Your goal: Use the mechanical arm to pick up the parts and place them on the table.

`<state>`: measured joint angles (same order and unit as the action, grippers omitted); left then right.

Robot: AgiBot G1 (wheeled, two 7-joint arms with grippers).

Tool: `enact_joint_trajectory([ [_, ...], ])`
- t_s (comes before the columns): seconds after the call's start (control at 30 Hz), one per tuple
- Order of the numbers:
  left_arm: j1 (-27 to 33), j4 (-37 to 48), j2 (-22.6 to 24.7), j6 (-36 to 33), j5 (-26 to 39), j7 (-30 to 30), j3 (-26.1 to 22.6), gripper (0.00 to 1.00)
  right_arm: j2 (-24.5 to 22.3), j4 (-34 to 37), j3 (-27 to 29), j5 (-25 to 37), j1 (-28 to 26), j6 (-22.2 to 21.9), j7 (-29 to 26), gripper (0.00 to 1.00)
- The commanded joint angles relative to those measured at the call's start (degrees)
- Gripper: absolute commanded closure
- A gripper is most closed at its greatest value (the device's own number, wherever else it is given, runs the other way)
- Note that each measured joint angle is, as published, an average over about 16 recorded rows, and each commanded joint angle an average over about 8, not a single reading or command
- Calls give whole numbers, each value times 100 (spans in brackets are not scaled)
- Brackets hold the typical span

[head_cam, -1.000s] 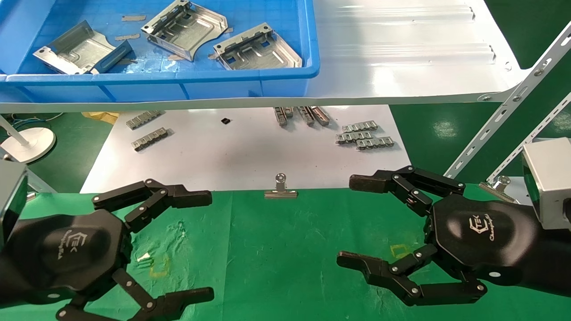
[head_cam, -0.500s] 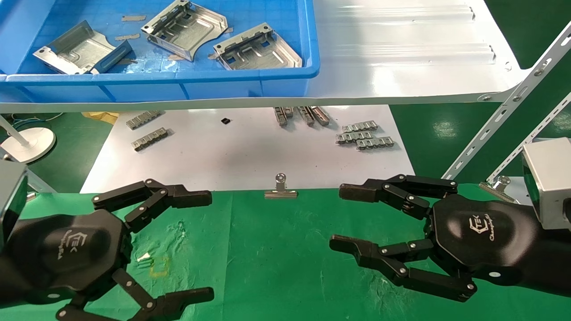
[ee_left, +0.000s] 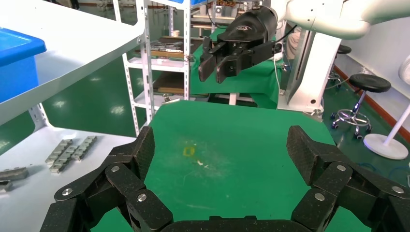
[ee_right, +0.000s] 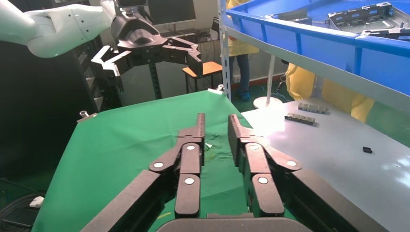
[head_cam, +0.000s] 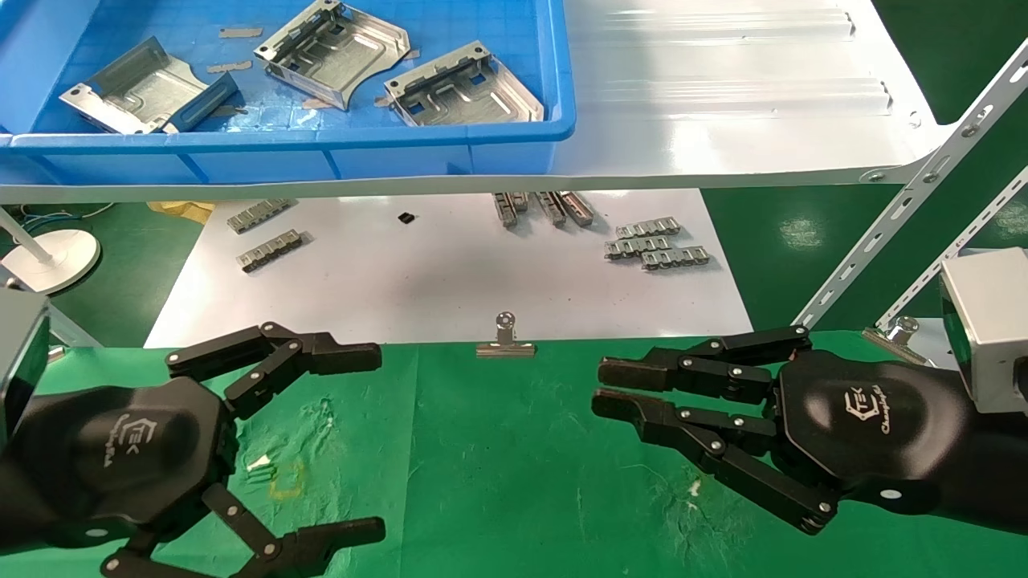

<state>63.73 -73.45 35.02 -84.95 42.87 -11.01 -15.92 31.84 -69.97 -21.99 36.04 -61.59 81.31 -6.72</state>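
Both pincers hover empty over my green cloth-covered table (head_cam: 498,449), so I judge the job barely started. My right black jointed multi-finger hand (head_cam: 598,389) has its fingers drawn nearly together with only a thin gap and nothing between them; the right wrist view confirms two finger stacks side by side, almost parallel. My left black jointed hand (head_cam: 377,437) sits near the table's left side with its fingers spread wide apart, also holding nothing.

None of the silvery stamped sheet-metal parts (head_cam: 333,52) is on the fabric. I count three, all lying in the blue plastic bin (head_cam: 450,152) on the glossy white shelf (head_cam: 723,104) above and beyond the table. Each has raised ribs, small square cutouts, a folded rim and one curved edge; thin, hard and slick, I'd guess, so best pinched by the rim.

Small grey chain-like link strips (head_cam: 658,245) lie on the white board (head_cam: 450,273) below the shelf. A silver binder clip (head_cam: 505,341) pins the wrinkled fabric's far edge.
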Motion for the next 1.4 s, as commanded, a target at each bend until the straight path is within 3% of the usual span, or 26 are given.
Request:
enact_joint_trajectory([
  [0.03, -37, -28, -17, -12, -17, 29, 14, 0, 0, 0, 0, 0, 0, 0, 0, 100],
  [0.13, 362, 27, 12, 124, 167, -78, 2, 0, 0, 0, 0, 0, 0, 0, 0, 100],
  [0.33, 1761, 809, 441, 526, 925, -491, -270, 0, 0, 0, 0, 0, 0, 0, 0, 100],
  [0.7, 4400, 3800, 2017, 1526, 2956, -6, -1115, 0, 0, 0, 0, 0, 0, 0, 0, 100],
  [0.97, 5368, 5961, 3053, 3101, 3837, 94, -1510, 1, 0, 0, 0, 0, 0, 0, 0, 100],
  [1.0, 5424, 6147, 3151, 3302, 3925, 93, -1555, 13, 0, 0, 0, 0, 0, 0, 0, 98],
  [1.03, 5469, 6304, 3233, 3469, 4001, 89, -1596, 26, 0, 0, 0, 0, 0, 0, 0, 93],
  [1.23, 5626, 6958, 3492, 3898, 4205, -57, -1714, 100, 0, 0, 0, 0, 0, 0, 0, 18],
  [1.3, 5656, 7068, 3511, 3879, 4236, -89, -1736, 100, 0, 0, 0, 0, 0, 0, 0, 0],
  [1.4, 5691, 7159, 3517, 3809, 4286, -92, -1771, 100, 0, 0, 0, 0, 0, 0, 0, 0],
])
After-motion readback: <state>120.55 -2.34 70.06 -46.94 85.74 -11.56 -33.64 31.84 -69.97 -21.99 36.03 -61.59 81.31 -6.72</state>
